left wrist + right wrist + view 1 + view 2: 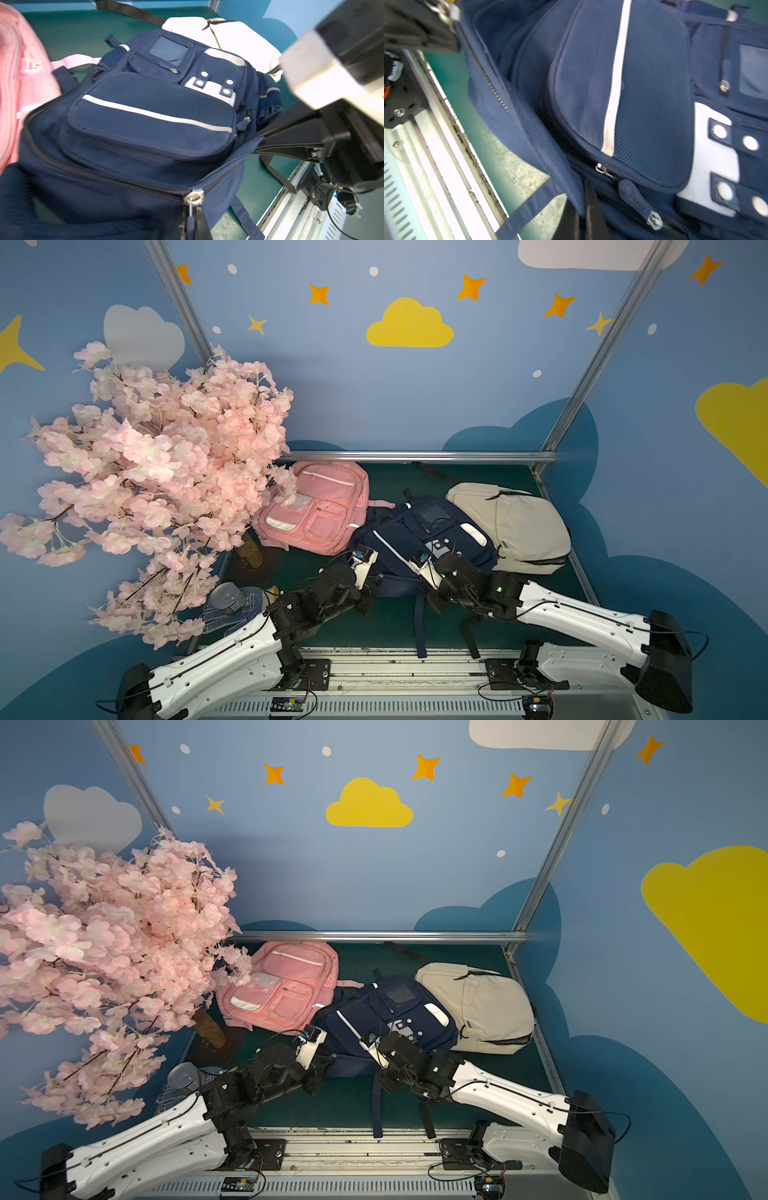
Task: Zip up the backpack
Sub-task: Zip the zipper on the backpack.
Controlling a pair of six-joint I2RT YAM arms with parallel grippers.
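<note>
The navy backpack (pixel 424 539) (pixel 386 1019) lies on the green table between two other bags, with its main zipper partly open. My left gripper (pixel 192 209) is shut on the zipper pull (pixel 190 218), just below the metal slider (pixel 194 196). The right gripper (pixel 583 199) is shut on the navy fabric edge (pixel 550 158) beside the open zipper teeth (pixel 488 81). In the left wrist view the right gripper (pixel 258 143) pinches that flap at the bag's side. In both top views the wrists hide the fingertips.
A pink backpack (pixel 316 506) lies to the left and a cream backpack (pixel 515 526) to the right, both touching the navy one. A pink blossom tree (pixel 158 472) and a tin can (pixel 227 597) stand at the left. Navy straps (pixel 420 622) hang over the front rail (pixel 395 668).
</note>
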